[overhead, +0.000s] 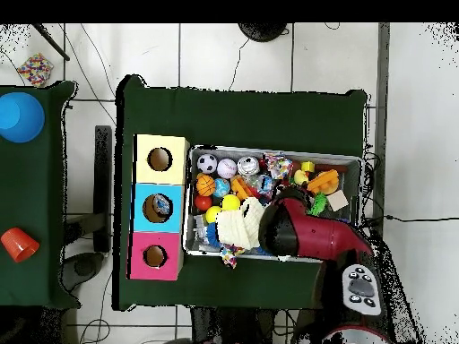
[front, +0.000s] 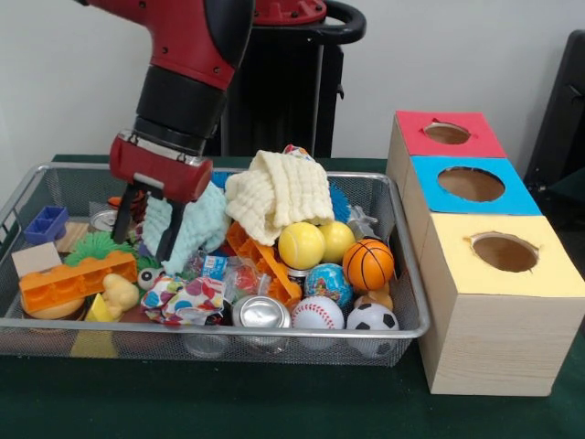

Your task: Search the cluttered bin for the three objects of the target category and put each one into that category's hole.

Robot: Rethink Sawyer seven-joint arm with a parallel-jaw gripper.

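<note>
The counter [front: 274,402] carried the bin [front: 407,274], which lay just beside three boxes [front: 498,302] topped yellow, blue and red. Inside the bin's left part, the pincer [front: 146,224] hung with its dark fingers [front: 171,233] parted in front of a pale green cloth [front: 196,229], near a cream cloth [front: 279,192].

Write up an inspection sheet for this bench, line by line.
Surface: dark green cloth table.
Job's things: silver wire mesh bin, heaped; three wooden boxes with round holes, topped red, blue, yellow.
Clutter: cream knitted cloth, pale green cloth, orange toy brick, mini basketball, soccer ball, silver can.
Grippers: black-fingered gripper open, down in the bin beside the pale green cloth.
Cables: black leads on the floor.
Surroundings: blue bowl, red cup on a side table.
</note>
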